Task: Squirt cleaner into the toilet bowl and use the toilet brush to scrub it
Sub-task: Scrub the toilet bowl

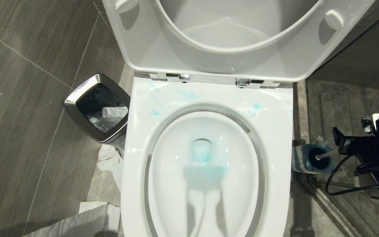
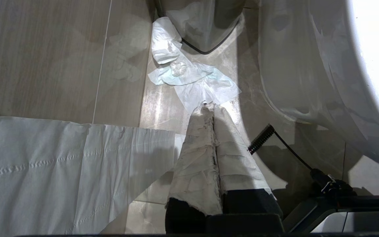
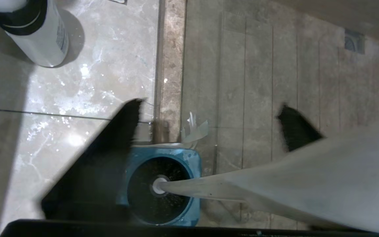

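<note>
Toilet brush (image 3: 242, 187) stands head-down in its blue holder (image 3: 189, 161) on the floor, at the lower centre of the right wrist view and at the right edge of the head view, just beside the toilet base. Its white handle runs from the holder toward the lower right of the right wrist view, between the two black fingers (image 3: 120, 138) of the right tool (image 3: 209, 121). These fingers stand wide apart on either side of the handle; whether either one touches it cannot be told. The left tool (image 2: 213, 108), wrapped in white paper, has its fingers pressed together, holding nothing, above paper (image 2: 192, 75) lying on the floor. Toilet bowl (image 1: 206, 98) fills the centre of the head view, seat raised. Cleaner (image 1: 202, 154) tints the water blue and smears the rear rim. A steel-rimmed bin (image 1: 77, 98) stands at the left.
</note>
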